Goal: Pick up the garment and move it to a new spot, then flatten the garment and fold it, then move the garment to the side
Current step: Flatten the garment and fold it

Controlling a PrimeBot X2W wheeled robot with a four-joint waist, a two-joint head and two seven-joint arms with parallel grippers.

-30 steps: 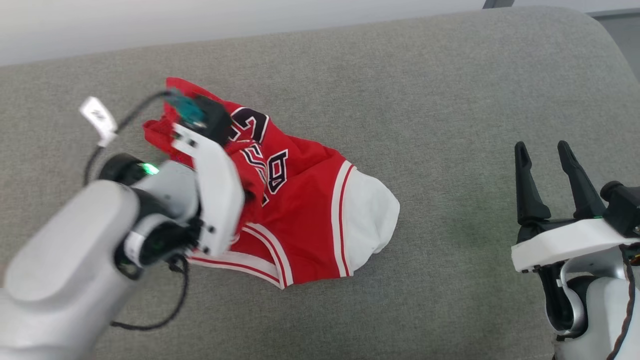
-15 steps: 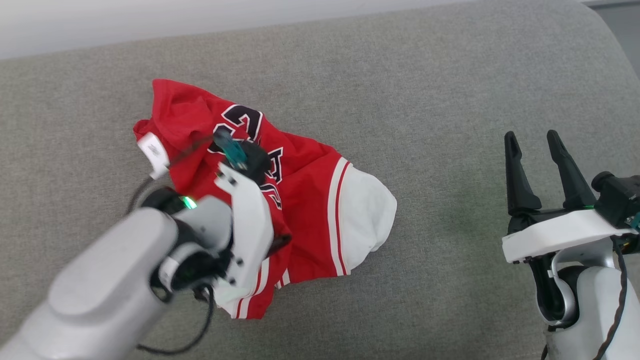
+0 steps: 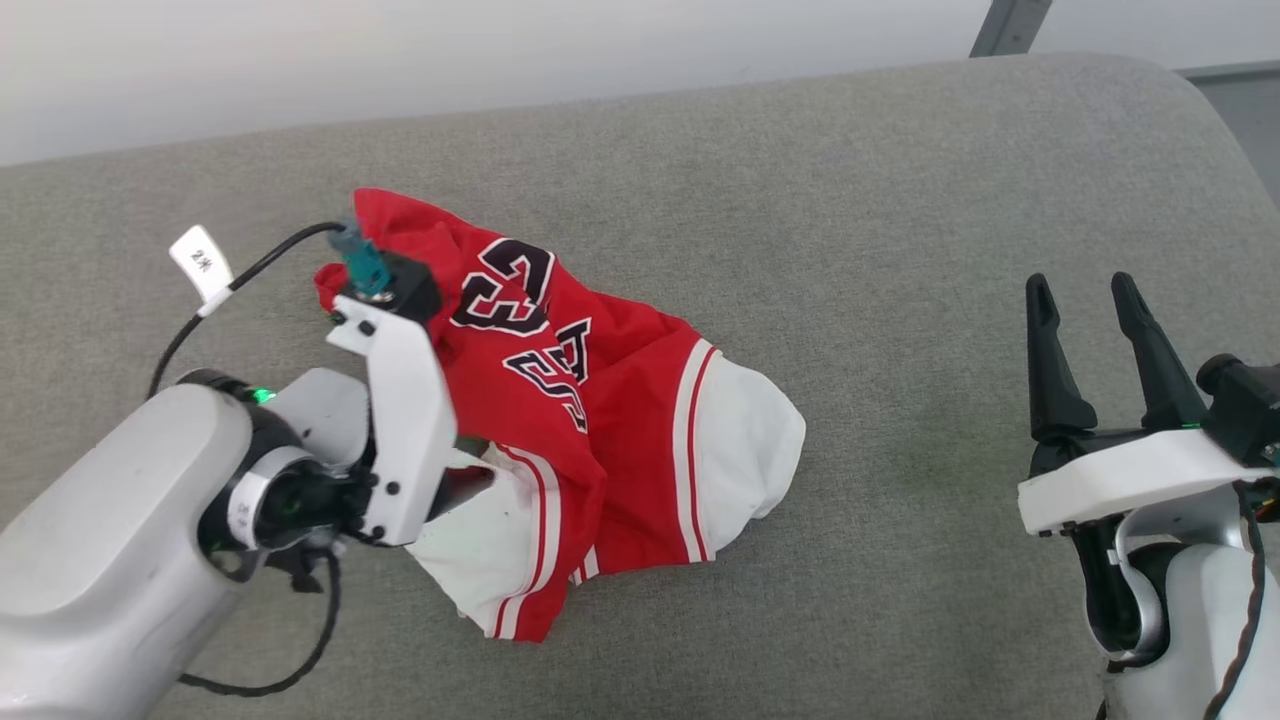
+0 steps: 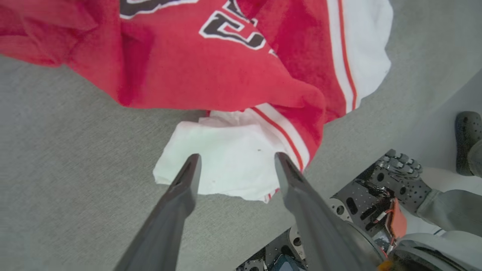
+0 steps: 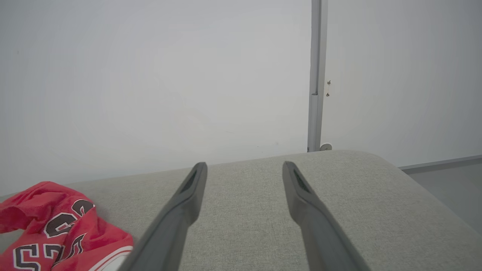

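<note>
1. The left gripper (image 4: 237, 160) is holding its two fingers spread, pinching nothing. In the left wrist view, both tips are hovering over a white flap of the garment (image 3: 600, 400).
2. Compared with half a second earlier, the left wrist is no longer covering the lettering. It is now sitting at the garment's 9 o'clock side, and the number 23 is showing in full.
3. The white flap is now lying exposed at the garment's 7 o'clock edge, where striped trim was showing before.
4. The head camera is also framing the scene slightly differently than before.
5. The right gripper (image 3: 1080, 285) is holding its fingers apart and empty at 3 o'clock in the head view, well apart from the garment, as before.
6. The garment is lying crumpled, left of centre, on the grey woven cushion (image 3: 900, 200).
7. A pale wall (image 5: 150, 75) is rising behind the cushion.
8. A grey vertical strip (image 5: 315, 75) is running down the wall at 1 o'clock.
9. In the left wrist view, a dark shoe (image 4: 467, 139) is resting on the floor at 3 o'clock.
</note>
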